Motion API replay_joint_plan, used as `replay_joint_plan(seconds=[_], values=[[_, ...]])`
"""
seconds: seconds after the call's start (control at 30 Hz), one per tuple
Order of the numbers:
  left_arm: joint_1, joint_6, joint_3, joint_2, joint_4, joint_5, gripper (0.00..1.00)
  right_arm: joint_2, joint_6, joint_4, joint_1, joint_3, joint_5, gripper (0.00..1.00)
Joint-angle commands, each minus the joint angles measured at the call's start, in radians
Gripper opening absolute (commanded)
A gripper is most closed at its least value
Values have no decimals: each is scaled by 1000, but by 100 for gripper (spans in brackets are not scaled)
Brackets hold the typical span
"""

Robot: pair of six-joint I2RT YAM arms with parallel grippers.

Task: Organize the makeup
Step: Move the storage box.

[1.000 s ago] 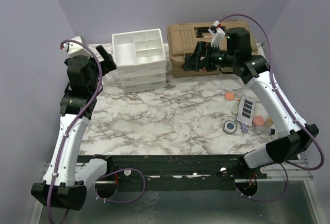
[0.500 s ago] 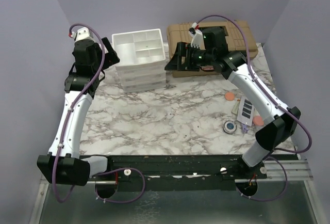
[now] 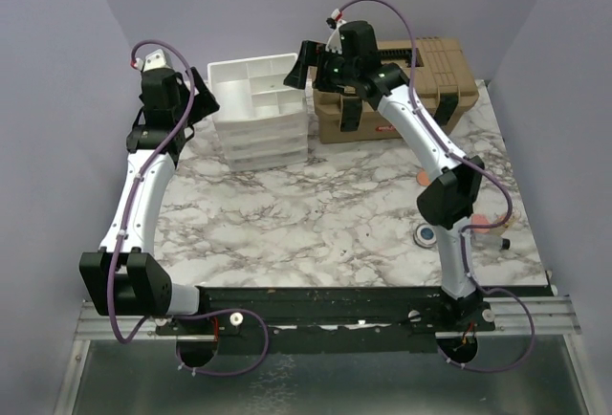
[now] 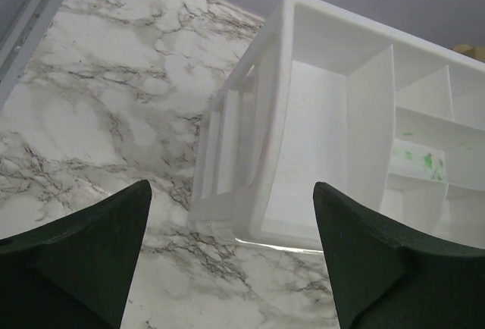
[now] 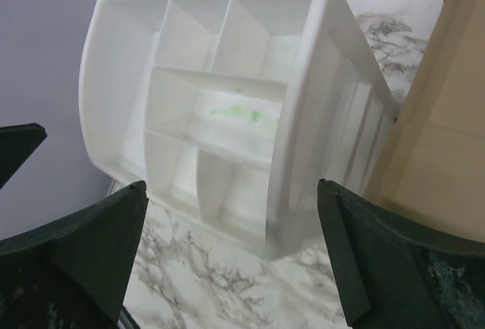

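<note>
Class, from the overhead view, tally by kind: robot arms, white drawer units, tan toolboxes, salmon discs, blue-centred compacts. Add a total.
Robot arms: 2
White drawer units: 1
Tan toolboxes: 1
Salmon discs: 2
Blue-centred compacts: 1
Total: 7

Robot test cell in a lab.
Plain lilac panels point(image 3: 57, 71) box in a marble-print bench point(image 3: 316, 214) along its far and side edges. A black mounting rail point(image 3: 325, 302) and bare aluminium framing point(image 3: 535, 308) run along its near edge.
</note>
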Motion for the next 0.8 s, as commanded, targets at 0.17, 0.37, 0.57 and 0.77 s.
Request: replay_joint_plan(seconds=[0.17,0.37,0.57,0.77], values=[[4,-45,-2,-16,99,59,96,122,-3,66,1,112,-110,100],[4,-35,6,-28,131,79,99,130,6,112,2,78,-137,100],[4,-59,-4,-19,141,109,99,141,-6,117,2,90,-192,100],[4,-81,-19,-9,147,59,99,151,-1,111,2,95,-229,100]])
